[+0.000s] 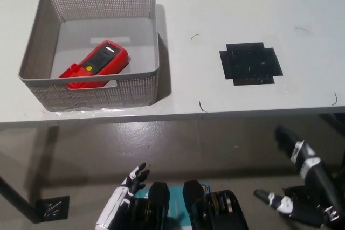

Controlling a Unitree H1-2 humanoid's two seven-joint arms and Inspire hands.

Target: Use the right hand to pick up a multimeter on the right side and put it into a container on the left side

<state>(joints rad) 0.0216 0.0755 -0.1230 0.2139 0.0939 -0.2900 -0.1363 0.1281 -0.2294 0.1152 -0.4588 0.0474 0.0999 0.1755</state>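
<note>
The scene is evenly and brightly lit from above. Soft shadows are cast to the right of the basket (145,36) and beneath the table (215,4) onto the floor. No strong glare is seen on the pale tabletop. The red multimeter (96,63) and the black cross-shaped mark (250,64) are rendered sharply. Slight motion blur is shown on the right hand (302,192) at the lower edge.

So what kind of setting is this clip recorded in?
Most likely a lab or test bench rather than a home: a plain white table with a black marker patch, and a grey perforated basket holding a red multimeter.
</note>
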